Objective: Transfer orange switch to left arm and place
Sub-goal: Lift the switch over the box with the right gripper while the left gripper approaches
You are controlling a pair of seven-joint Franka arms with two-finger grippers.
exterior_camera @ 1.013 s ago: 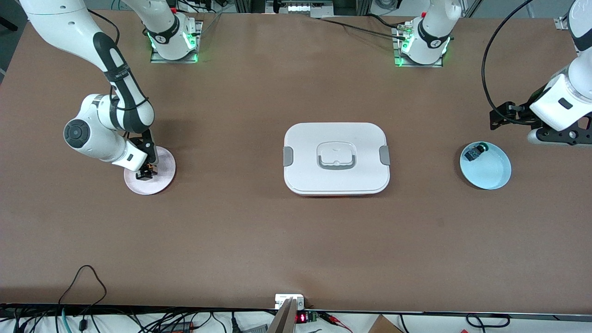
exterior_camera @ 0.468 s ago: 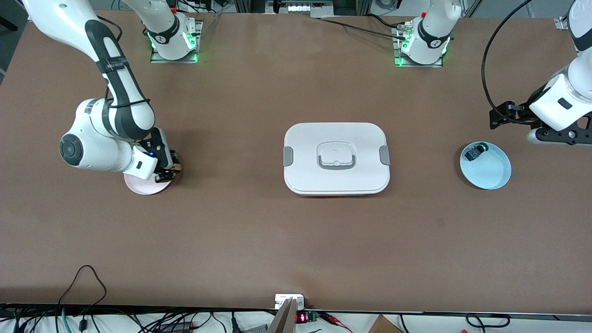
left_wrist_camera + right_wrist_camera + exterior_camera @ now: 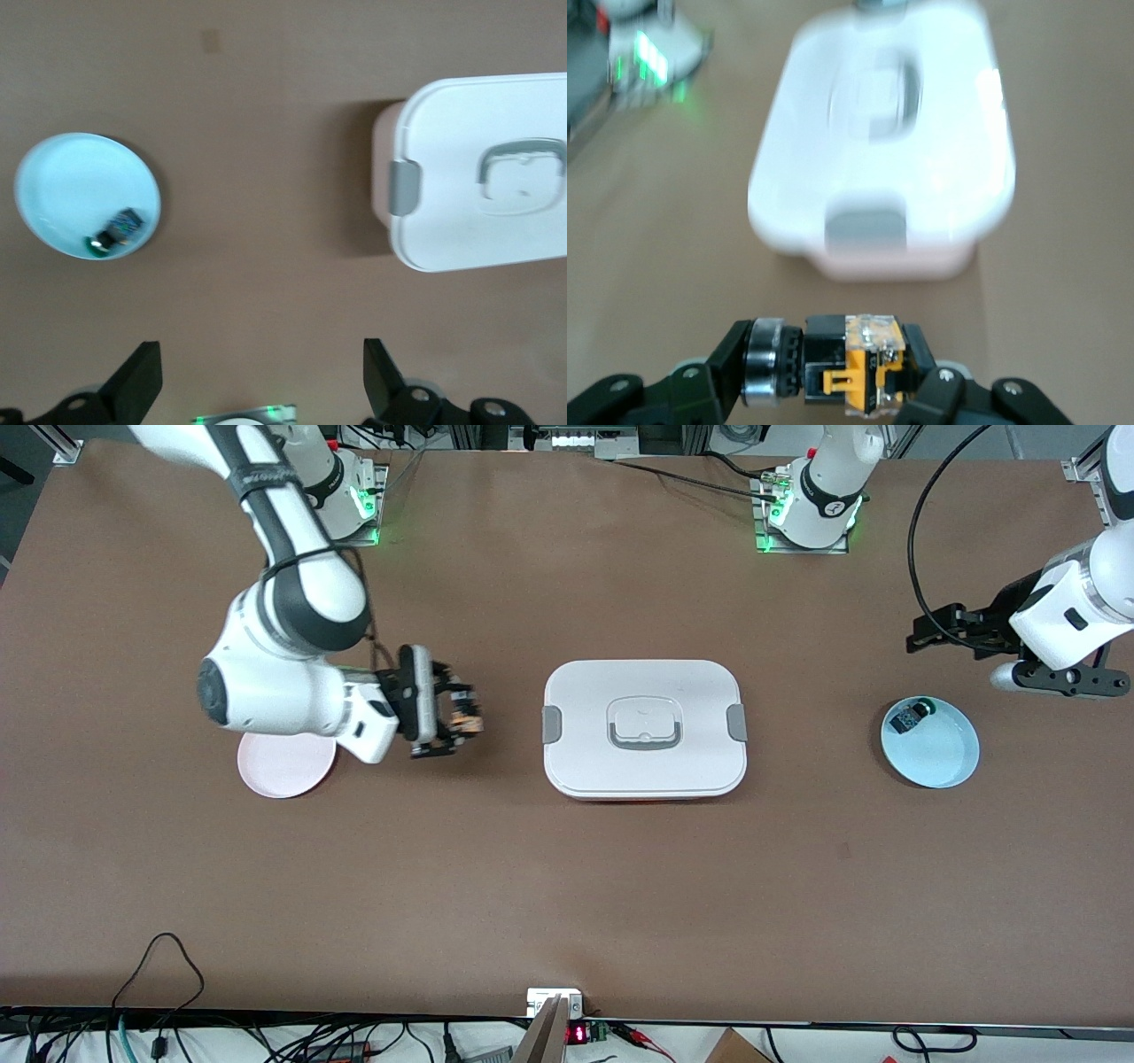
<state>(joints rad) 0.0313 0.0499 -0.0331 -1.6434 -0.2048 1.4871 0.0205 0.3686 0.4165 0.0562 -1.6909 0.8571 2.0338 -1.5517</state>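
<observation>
My right gripper (image 3: 461, 722) is shut on the orange switch (image 3: 466, 718) and holds it in the air over the table between the pink plate (image 3: 285, 766) and the white box (image 3: 644, 728). In the right wrist view the switch (image 3: 855, 361) lies across the fingers, its orange band and round cap showing, with the box (image 3: 890, 142) ahead. My left gripper (image 3: 921, 640) is open and empty, up in the air at the left arm's end of the table. In the left wrist view its fingertips (image 3: 140, 381) stand wide apart (image 3: 259, 382) over bare table.
A light blue plate (image 3: 939, 755) at the left arm's end holds a small black-grey block with a green tip (image 3: 910, 716); both show in the left wrist view (image 3: 75, 190). The pink plate is bare. Cables and a small display lie along the table's near edge.
My right gripper has lifted the orange switch off the pink plate and carried it toward the box. The left gripper has shifted slightly toward the table's middle.
</observation>
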